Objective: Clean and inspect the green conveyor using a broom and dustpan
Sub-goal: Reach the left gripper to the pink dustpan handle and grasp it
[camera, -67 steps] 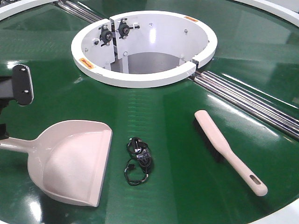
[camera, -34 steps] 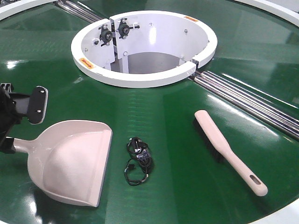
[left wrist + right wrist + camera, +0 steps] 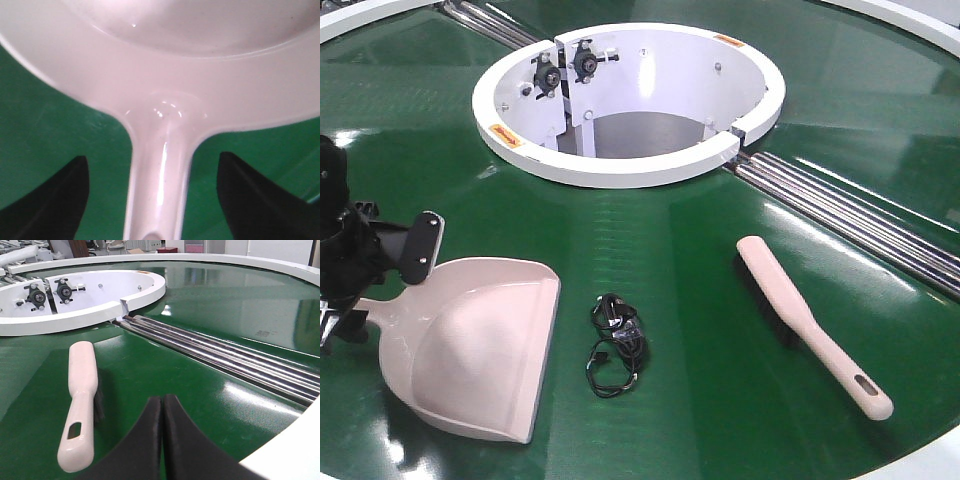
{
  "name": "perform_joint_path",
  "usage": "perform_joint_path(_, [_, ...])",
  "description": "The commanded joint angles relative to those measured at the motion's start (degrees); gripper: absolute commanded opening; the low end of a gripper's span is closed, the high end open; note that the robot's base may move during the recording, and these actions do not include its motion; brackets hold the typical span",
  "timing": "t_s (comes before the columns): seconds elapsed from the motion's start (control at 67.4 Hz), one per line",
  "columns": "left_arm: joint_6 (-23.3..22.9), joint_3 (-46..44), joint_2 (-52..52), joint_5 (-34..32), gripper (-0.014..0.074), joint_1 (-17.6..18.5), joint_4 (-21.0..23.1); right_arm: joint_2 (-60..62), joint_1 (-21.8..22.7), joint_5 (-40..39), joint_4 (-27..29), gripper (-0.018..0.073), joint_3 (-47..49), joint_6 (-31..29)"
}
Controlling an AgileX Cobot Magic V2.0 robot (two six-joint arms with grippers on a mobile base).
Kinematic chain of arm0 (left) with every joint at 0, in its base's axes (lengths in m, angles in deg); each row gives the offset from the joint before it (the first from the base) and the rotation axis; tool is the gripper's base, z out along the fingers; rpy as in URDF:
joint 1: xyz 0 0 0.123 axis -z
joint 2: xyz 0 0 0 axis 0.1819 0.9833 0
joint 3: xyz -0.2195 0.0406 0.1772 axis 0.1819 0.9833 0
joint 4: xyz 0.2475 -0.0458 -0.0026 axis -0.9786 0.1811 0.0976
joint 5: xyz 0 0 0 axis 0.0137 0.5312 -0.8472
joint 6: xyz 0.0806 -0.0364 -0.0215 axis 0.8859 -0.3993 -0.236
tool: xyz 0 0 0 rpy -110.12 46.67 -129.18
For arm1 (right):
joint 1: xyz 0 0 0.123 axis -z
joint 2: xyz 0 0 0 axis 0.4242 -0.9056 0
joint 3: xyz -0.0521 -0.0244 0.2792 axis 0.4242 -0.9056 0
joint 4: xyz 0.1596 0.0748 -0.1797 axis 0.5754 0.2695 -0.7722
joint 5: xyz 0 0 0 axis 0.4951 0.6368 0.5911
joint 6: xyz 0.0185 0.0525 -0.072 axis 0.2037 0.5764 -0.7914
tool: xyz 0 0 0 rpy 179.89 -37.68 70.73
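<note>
The pale beige dustpan (image 3: pixel 470 345) lies on the green conveyor (image 3: pixel 690 260) at the front left, handle pointing left. My left gripper (image 3: pixel 372 288) is open and straddles that handle (image 3: pixel 160 175); its black fingers (image 3: pixel 50 200) stand apart from the handle on both sides, not touching it. The beige broom (image 3: pixel 810 322) lies at the front right, bristles down, slotted handle end toward the front. In the right wrist view my right gripper (image 3: pixel 162 399) is shut and empty, just right of the broom's handle (image 3: pixel 80 405). The right gripper does not show in the front view.
A small tangle of black cable (image 3: pixel 618 345) lies between dustpan and broom. The white hub ring (image 3: pixel 620 165) stands at the back middle. Silver rails (image 3: pixel 860 215) run diagonally behind the broom. The conveyor's white outer rim (image 3: pixel 285 445) is at the right front.
My left gripper has moved down to the dustpan handle and now straddles it. Dustpan, broom and cable have not moved.
</note>
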Motion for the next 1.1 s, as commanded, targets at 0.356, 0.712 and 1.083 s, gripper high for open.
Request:
perform_joint_path(0.356, [0.3,-1.6,2.8,-1.6,0.0235,-0.2,-4.2,1.1,0.1,-4.2,-0.4,-0.0009,-0.6,-0.3])
perform_joint_path(0.712, [0.3,-1.7,1.3,-0.6,-0.0008,-0.2,-4.5,1.1,0.1,-4.2,-0.4,-0.0009,-0.6,-0.3])
perform_joint_path(1.083, [-3.8,-7.0,0.4,4.0,-0.0008,1.3,-5.5,1.1,0.1,-4.2,-0.4,-0.0009,-0.6,-0.3])
